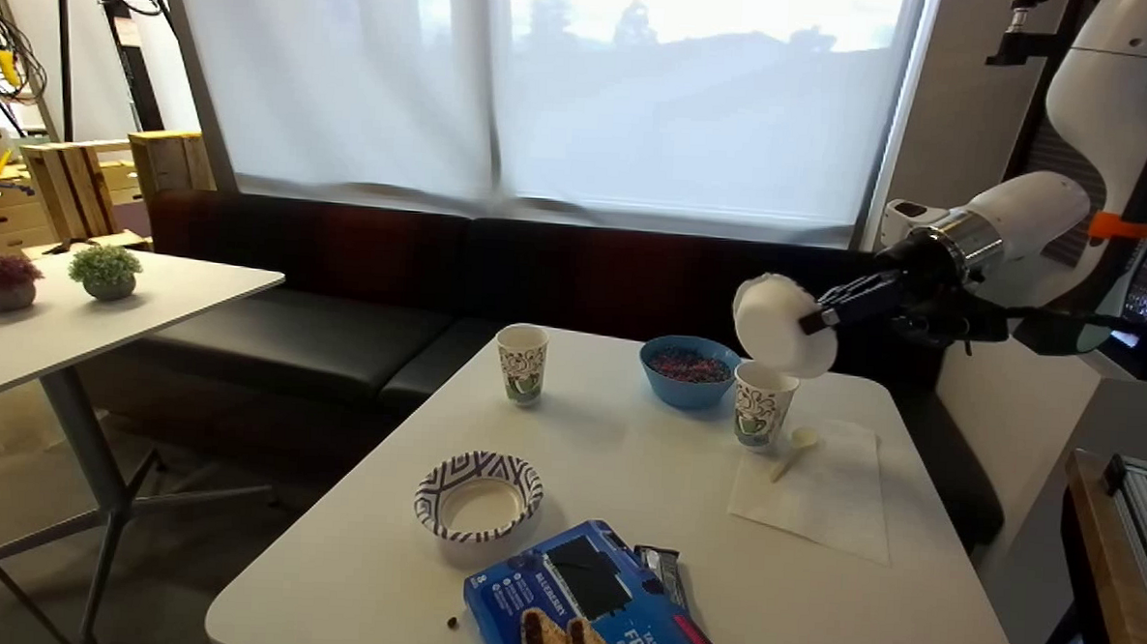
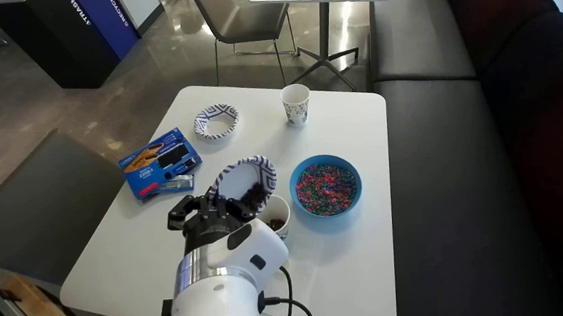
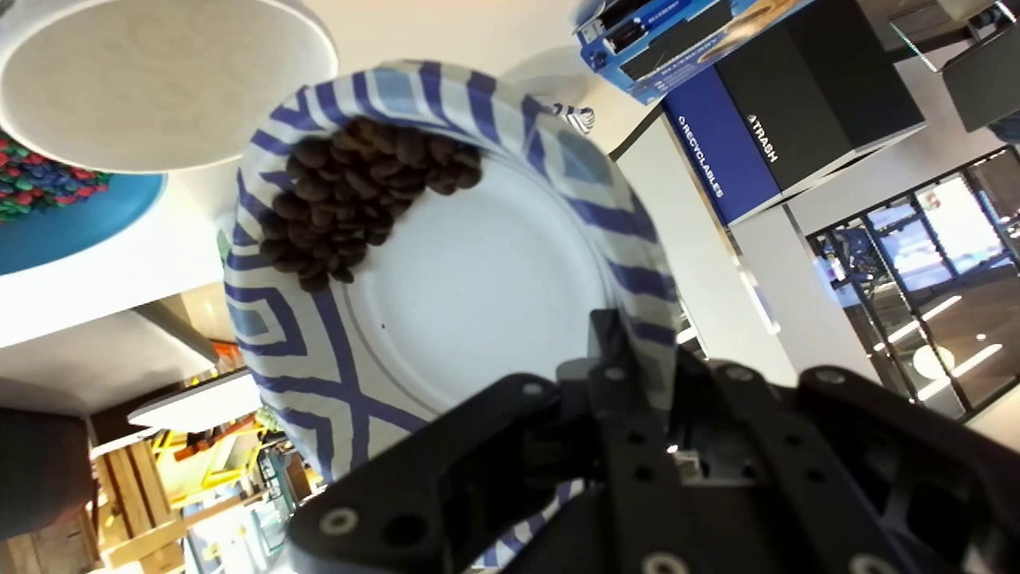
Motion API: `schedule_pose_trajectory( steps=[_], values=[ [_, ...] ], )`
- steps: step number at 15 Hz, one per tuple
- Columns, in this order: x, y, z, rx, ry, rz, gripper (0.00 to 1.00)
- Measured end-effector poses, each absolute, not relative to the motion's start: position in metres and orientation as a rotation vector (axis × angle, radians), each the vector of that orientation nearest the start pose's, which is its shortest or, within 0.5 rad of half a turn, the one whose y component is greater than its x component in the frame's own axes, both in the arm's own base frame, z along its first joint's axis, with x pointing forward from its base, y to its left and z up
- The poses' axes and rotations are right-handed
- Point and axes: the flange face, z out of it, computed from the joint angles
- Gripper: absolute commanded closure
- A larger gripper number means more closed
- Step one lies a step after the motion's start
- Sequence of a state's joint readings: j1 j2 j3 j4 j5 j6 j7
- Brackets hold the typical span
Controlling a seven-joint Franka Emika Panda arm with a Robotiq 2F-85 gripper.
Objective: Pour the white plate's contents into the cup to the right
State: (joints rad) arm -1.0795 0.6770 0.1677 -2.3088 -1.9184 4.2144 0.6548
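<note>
The white plate (image 3: 470, 279) is hanging tilted over the cup (image 1: 761, 412), the gripper (image 1: 816, 315) pinching its patterned rim. I'm seeing dark brown bits (image 3: 351, 191) resting along the plate's low side and others lying inside the cup, which is standing beside a blue bowl (image 1: 688, 395).

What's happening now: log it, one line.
Black gripper: shut on round white purple-patterned paper plate; plate: tilted toward white printed paper cup; dark brown bits: in cup and on plate
</note>
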Motion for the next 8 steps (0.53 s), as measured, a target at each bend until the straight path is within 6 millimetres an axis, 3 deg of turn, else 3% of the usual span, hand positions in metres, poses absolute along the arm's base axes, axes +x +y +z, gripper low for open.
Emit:
schedule_pose_trajectory(
  steps=[8],
  values=[
    [0.3299,-0.2085,0.1898,-2.137,-0.531,-1.126,0.98]
  ],
)
